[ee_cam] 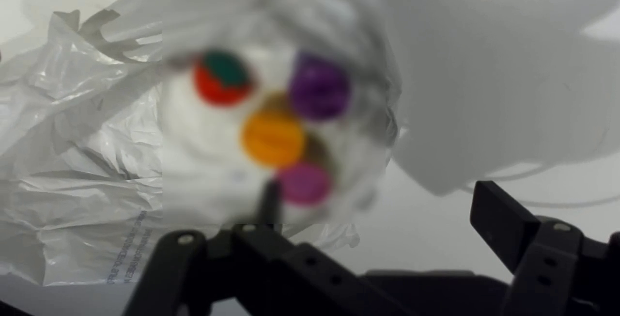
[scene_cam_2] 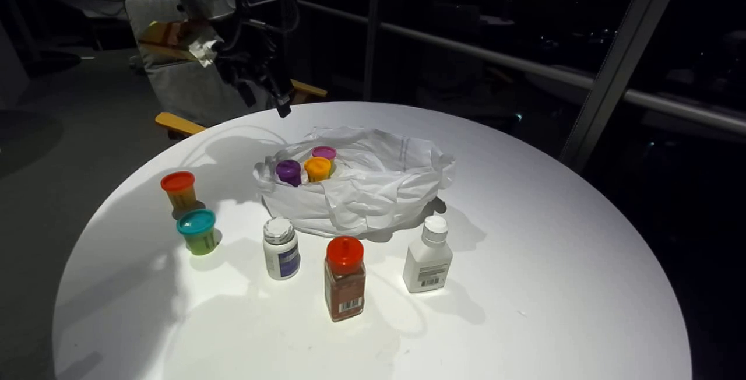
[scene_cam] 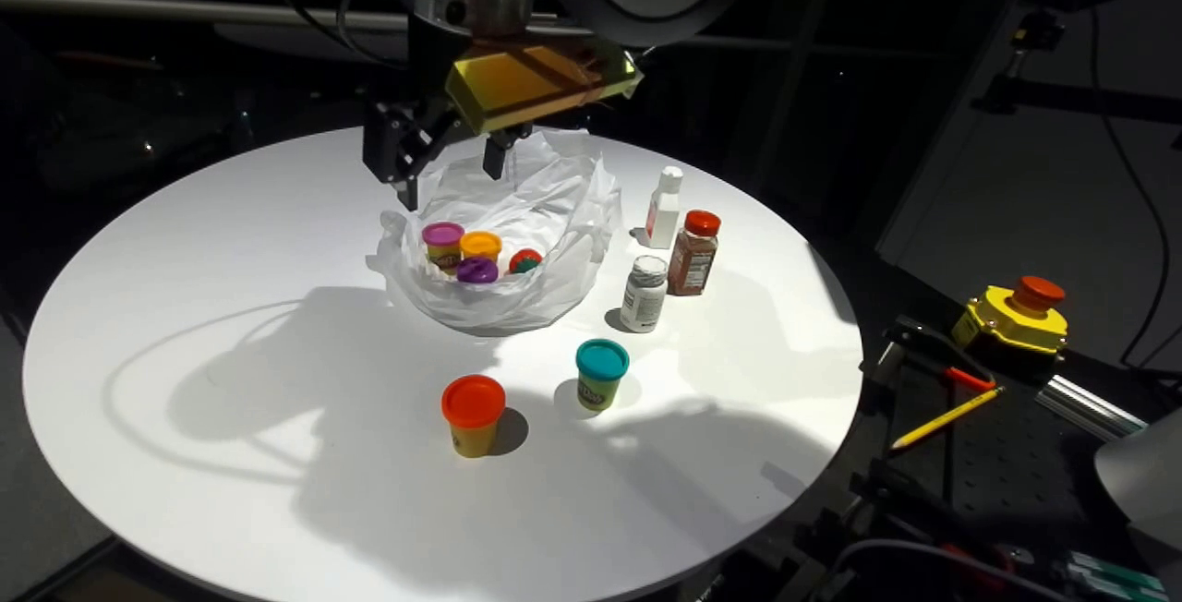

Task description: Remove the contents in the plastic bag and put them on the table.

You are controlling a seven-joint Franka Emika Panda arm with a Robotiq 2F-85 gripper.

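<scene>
Black fingers (ee_cam: pixel 501 224) stand wide apart; the gripper (scene_cam: pixel 452 180) holds nothing and hangs higher than the lids. CAUTION: in the wrist view, one fingertip appears just beside the magenta-lidded pot (ee_cam: pixel 305 183), its partner outside the plastic bag (ee_cam: pixel 97 161); if you descend unaligned, expect a struck lid or snagged plastic. Inside the bag, toward the back edge of the table (scene_cam_2: pixel 524 222) in both exterior views, you also have the orange-lidded pot (scene_cam_2: pixel 317 170), the purple-lidded pot (scene_cam_2: pixel 288 173) and a red-and-green piece (ee_cam: pixel 220 83). The pots sit close together: a finger forced between them could tip one, and pinched film could drag the bag. In an exterior view, the orange-red-lidded pot (scene_cam_2: pixel 179 190) stands toward the left edge, the teal-lidded pot (scene_cam_2: pixel 197 231) nearer the front. A round white bottle (scene_cam_2: pixel 281 254), a red-capped jar (scene_cam_2: pixel 345 289) and a squarish white bottle (scene_cam_2: pixel 428 263) stand upright between bag and front edge; swinging low could topple them.
</scene>
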